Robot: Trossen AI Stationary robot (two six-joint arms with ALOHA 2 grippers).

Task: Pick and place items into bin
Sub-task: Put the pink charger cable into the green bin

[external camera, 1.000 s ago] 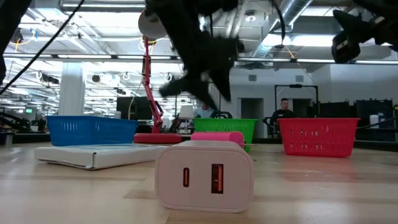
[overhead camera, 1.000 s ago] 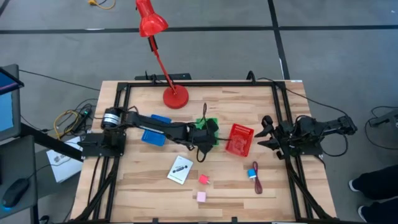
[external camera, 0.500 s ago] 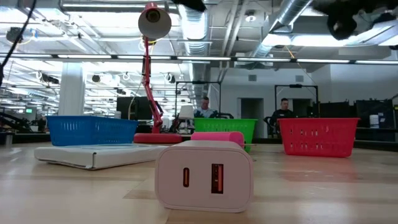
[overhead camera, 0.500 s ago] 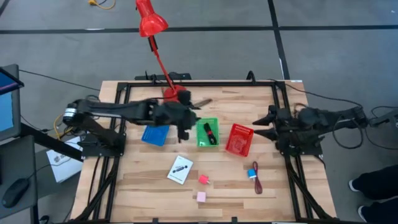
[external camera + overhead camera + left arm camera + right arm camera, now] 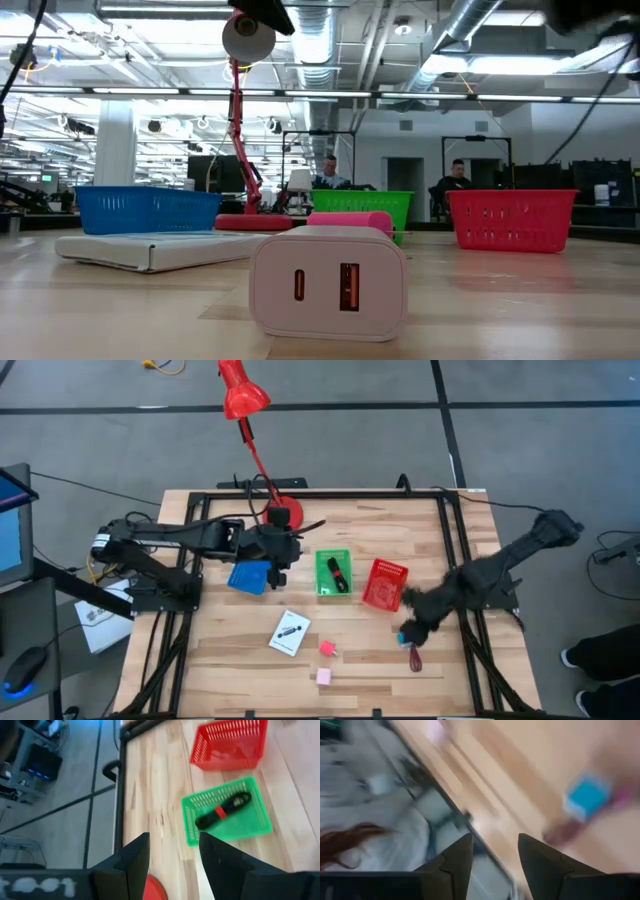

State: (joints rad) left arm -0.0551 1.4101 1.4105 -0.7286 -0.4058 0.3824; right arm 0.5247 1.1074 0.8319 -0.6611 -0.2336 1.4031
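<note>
In the high view my left gripper (image 5: 281, 560) hovers open between the blue bin (image 5: 249, 576) and the green bin (image 5: 333, 573). A black stick with a red band (image 5: 222, 810) lies inside the green bin (image 5: 227, 817). My right gripper (image 5: 411, 626) is open and hangs well above the small blue cube (image 5: 405, 639) and the dark red cable (image 5: 415, 656). Both show blurred ahead of its fingers, the cube (image 5: 587, 795) and the cable (image 5: 565, 832). The white card (image 5: 290, 632) and two pink cubes (image 5: 327, 648) (image 5: 323, 676) lie flat on the table.
A red bin (image 5: 385, 585) stands right of the green one, close to my right arm. The red lamp's base (image 5: 283, 515) sits just beyond my left gripper, its stem leaning past the far edge. A black frame (image 5: 320, 493) rims the table. People stand in the room behind.
My left gripper has drawn back from over the green bin, up and toward the table's left and far side; the black stick now lies uncovered in that bin. My right arm has swung from the right edge toward the near left, dropping but still well above the blue cube.
</note>
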